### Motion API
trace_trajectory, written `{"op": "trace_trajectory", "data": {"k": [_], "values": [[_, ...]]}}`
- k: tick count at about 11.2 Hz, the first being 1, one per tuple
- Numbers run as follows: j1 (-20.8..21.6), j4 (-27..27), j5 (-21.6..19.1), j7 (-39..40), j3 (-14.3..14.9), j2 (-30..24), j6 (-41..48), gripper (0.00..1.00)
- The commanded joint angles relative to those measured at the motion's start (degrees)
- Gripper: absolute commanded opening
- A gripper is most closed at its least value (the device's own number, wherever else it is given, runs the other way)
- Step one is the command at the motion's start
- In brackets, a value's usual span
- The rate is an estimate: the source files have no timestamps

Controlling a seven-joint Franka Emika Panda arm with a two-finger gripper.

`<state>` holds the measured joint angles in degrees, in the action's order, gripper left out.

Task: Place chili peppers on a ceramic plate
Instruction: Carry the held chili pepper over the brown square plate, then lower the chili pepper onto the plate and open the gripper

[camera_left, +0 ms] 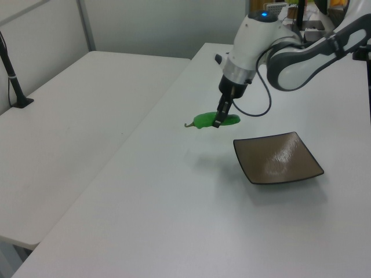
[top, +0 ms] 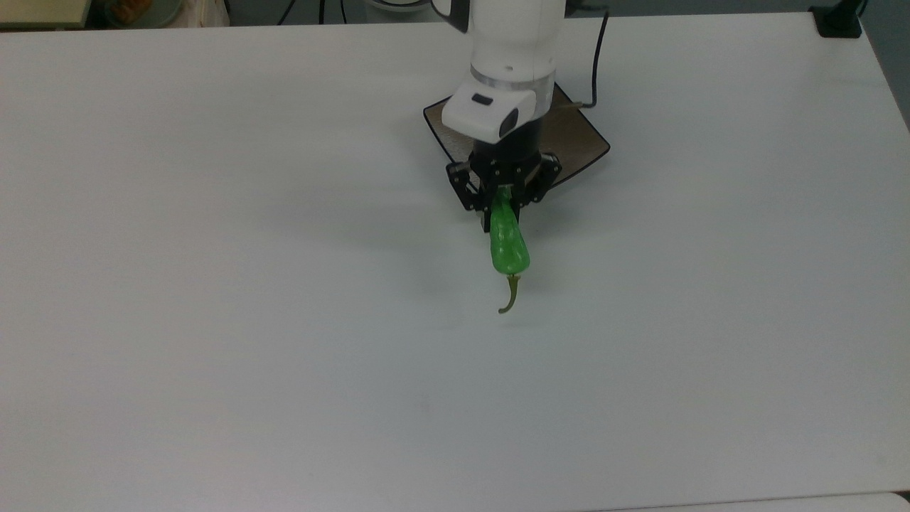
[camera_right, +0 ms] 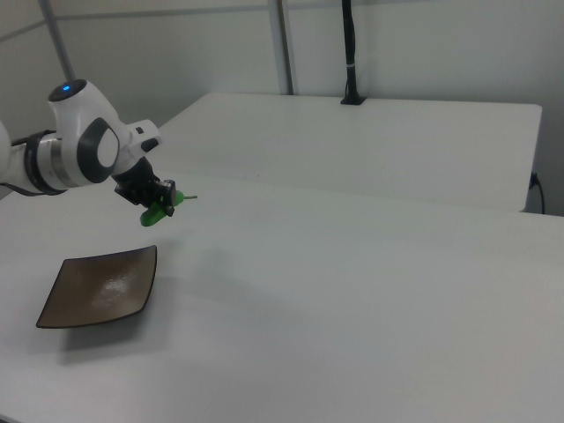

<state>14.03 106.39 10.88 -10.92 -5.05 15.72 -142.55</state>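
A glossy green chili pepper (top: 508,245) (camera_left: 204,121) (camera_right: 157,211) hangs in the air above the white table, its thin olive stem pointing away from the arm. My gripper (top: 503,203) (camera_left: 220,121) (camera_right: 159,204) is shut on the pepper's middle. The square brownish-grey ceramic plate (top: 579,139) (camera_left: 278,157) (camera_right: 104,285) lies flat and bare. In the top view the arm covers much of the plate, and the pepper hangs just off its near edge. In the left view the pepper floats up and to the left of the plate.
A second white table (camera_left: 69,127) (camera_right: 370,141) adjoins the work table along a seam. A black post (camera_left: 13,75) (camera_right: 350,53) stands clamped at that table's far edge. A black cable (top: 597,57) loops from the arm's wrist.
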Motion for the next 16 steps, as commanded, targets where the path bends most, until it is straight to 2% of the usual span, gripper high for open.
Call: {"op": "trace_trajectory", "data": {"k": [1,2,5,8,10,11,12,16], "values": [[0.46,9.34,-2.27,-0.77,-0.31,-8.67,0.70,0.27],[0.99,11.71,-2.35,-0.86,-0.31,-10.26,0.61,0.27],[0.91,13.13,-5.34,-0.95,-0.31,-12.29,2.53,0.27],[1.00,13.06,-5.43,-0.24,-0.31,-12.56,7.19,0.35],[1.00,12.88,-5.69,4.64,-0.31,-12.74,10.52,0.48],[1.00,12.79,-6.22,8.25,-0.31,-12.74,11.93,0.61],[1.09,12.79,-6.57,9.15,-0.31,-12.65,13.17,1.00],[1.18,9.64,-6.83,10.22,-1.10,-12.04,15.02,1.00]]}}
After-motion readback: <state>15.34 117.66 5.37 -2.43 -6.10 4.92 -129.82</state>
